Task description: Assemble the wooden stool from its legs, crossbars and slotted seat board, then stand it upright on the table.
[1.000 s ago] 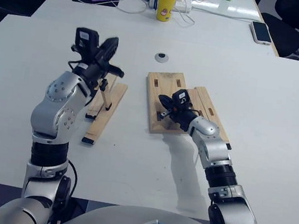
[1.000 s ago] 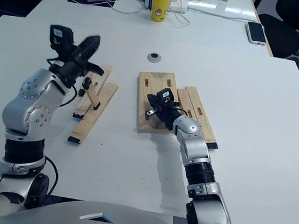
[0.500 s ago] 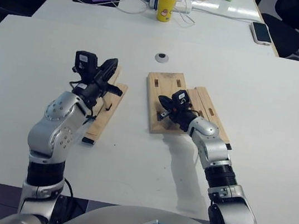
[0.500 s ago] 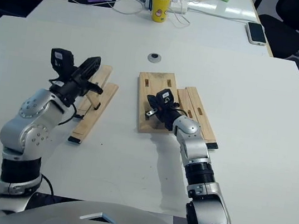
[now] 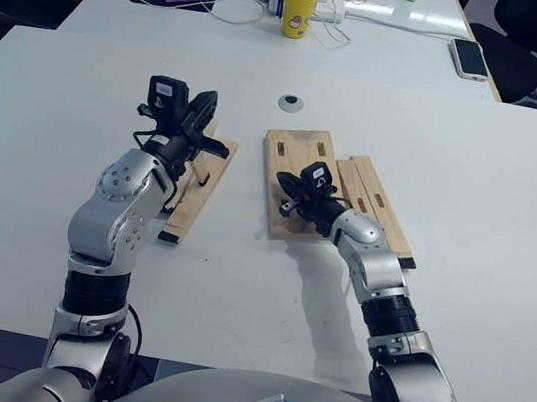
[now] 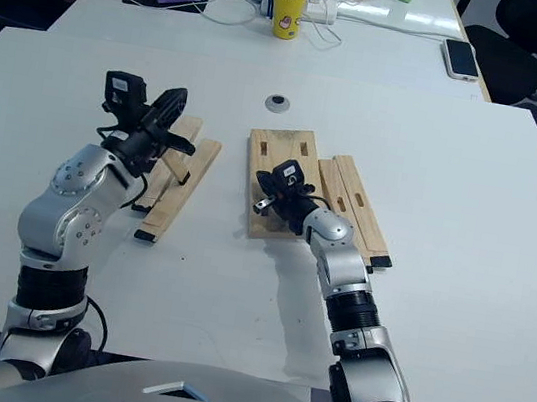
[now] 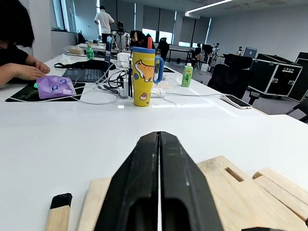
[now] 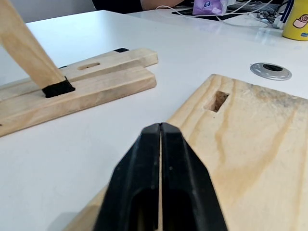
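Note:
The slotted seat board (image 5: 293, 156) lies flat at the table's middle, with two slotted wooden bars (image 5: 377, 203) side by side to its right. My right gripper (image 5: 295, 193) is shut and empty, low over the board's near left part, as the right wrist view (image 8: 160, 127) confirms. Left of the board lie the long leg pieces (image 5: 199, 191) and a black-tipped stick (image 8: 36, 57). My left gripper (image 5: 205, 109) hovers high over their far end, shut with nothing in it (image 7: 159, 139).
A grey round grommet (image 5: 289, 102) sits in the table beyond the board. On the far table stand a yellow mug (image 5: 299, 3), cables and a phone (image 5: 469, 57), with a person seated at far left. Bare white tabletop lies near and to the right.
My left arm has come down only slightly, and is still raised high above the leg pieces' far end. The long leg piece has slid slightly farther away. The right arm has barely moved.

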`<move>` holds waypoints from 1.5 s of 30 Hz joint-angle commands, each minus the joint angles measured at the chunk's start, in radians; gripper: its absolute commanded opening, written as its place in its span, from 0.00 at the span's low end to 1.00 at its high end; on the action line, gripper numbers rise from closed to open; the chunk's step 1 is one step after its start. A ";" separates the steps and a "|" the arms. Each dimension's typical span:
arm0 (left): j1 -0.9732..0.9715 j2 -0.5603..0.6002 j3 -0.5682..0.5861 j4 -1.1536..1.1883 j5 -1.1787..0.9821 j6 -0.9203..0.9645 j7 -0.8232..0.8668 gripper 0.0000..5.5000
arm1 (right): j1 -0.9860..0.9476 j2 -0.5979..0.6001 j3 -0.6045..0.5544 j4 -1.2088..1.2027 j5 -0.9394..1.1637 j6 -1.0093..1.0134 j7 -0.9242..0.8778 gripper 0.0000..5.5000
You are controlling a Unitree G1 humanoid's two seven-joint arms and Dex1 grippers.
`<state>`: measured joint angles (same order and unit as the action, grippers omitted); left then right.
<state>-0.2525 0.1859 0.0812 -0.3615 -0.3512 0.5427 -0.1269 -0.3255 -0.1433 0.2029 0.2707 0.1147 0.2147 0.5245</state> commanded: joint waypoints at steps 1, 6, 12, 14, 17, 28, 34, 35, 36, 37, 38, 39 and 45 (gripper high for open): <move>-0.076 0.006 0.101 -0.063 -0.034 -0.087 0.009 0.08 | 0.004 -0.010 -0.010 0.001 -0.007 -0.007 0.005 0.00; 0.018 0.066 0.141 -0.133 -0.042 -0.118 -0.049 0.23 | 0.017 -0.014 -0.014 -0.006 -0.007 -0.006 -0.002 0.00; 0.295 0.079 0.064 -0.254 -0.045 -0.137 -0.143 0.39 | 0.041 -0.021 -0.028 -0.022 -0.006 -0.004 -0.015 0.00; 0.323 0.066 0.047 -0.240 -0.036 -0.157 -0.148 0.45 | 0.044 -0.019 -0.031 -0.024 -0.004 -0.003 -0.015 0.00; 0.310 0.052 0.031 -0.203 -0.029 -0.171 -0.142 0.52 | 0.050 -0.014 -0.028 -0.030 -0.005 0.000 -0.016 0.00; 0.289 0.031 0.001 -0.086 0.016 -0.175 -0.110 0.60 | 0.035 -0.009 -0.012 -0.028 -0.010 0.010 0.002 0.00; 0.304 0.022 0.021 -0.065 0.007 -0.167 -0.102 0.60 | 0.042 -0.009 -0.007 -0.038 -0.010 0.017 0.005 0.00; 0.306 0.021 0.019 -0.063 0.005 -0.163 -0.103 0.60 | 0.043 -0.008 -0.007 -0.039 -0.010 0.018 0.005 0.00; 0.308 0.020 0.017 -0.061 0.004 -0.162 -0.104 0.57 | 0.044 -0.008 -0.006 -0.040 -0.010 0.019 0.004 0.00; 0.309 0.019 0.015 -0.058 0.003 -0.159 -0.105 0.55 | 0.043 -0.007 -0.005 -0.039 -0.011 0.020 0.003 0.00; 0.310 0.018 0.012 -0.054 -0.001 -0.156 -0.109 0.54 | 0.044 -0.007 -0.004 -0.039 -0.011 0.021 0.002 0.00; 0.311 0.018 0.010 -0.051 -0.002 -0.154 -0.112 0.51 | 0.044 -0.006 -0.003 -0.039 -0.011 0.022 0.001 0.00; 0.307 0.020 0.018 -0.030 -0.016 -0.137 -0.123 0.34 | 0.044 -0.005 -0.001 -0.039 -0.009 0.023 -0.003 0.00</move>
<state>0.0468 0.2016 0.0963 -0.4058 -0.3611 0.3890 -0.2421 -0.2840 -0.1461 0.2027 0.2422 0.1146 0.2248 0.5235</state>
